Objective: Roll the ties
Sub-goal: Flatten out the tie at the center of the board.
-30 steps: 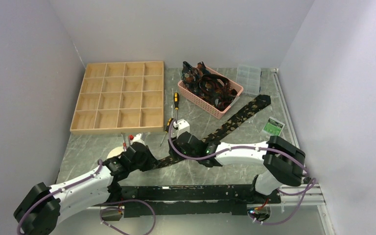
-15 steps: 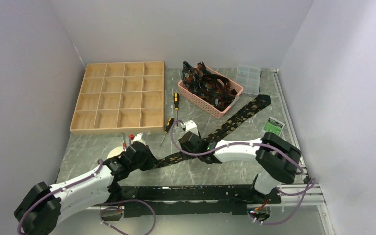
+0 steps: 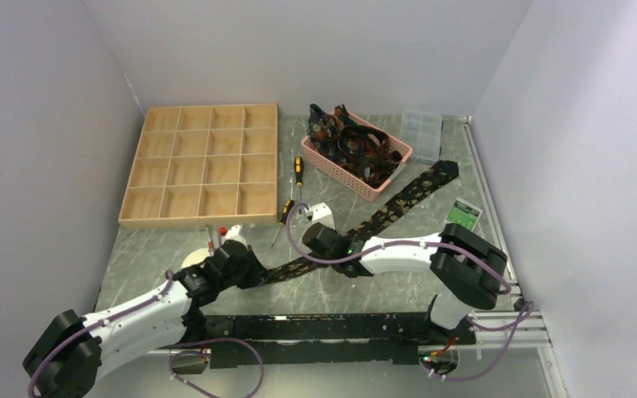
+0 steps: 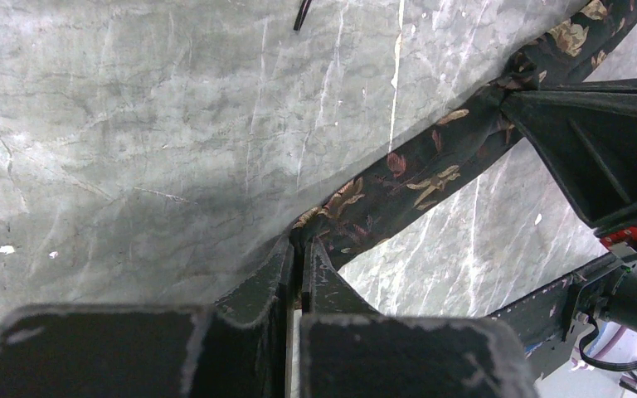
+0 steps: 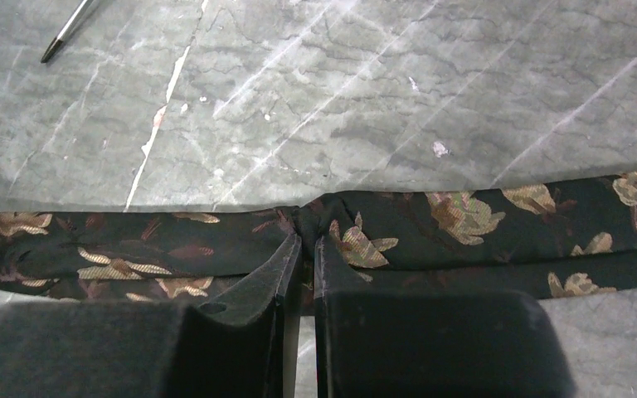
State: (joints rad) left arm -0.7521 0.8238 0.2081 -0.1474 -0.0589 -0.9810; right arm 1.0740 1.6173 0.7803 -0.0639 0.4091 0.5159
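The tie looks limp and slippery, best held near its narrow end: left claw pinches there, right claw clamps further along.

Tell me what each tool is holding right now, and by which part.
Both hold the same tie: the left tool grips its narrow end, the right tool pinches the fabric a little farther along.

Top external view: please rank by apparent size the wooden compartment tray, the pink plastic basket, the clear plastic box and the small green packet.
1. wooden compartment tray, by far the largest
2. pink plastic basket
3. clear plastic box
4. small green packet, the smallest
The box lies farther back, yet it is clearly larger than the packet.
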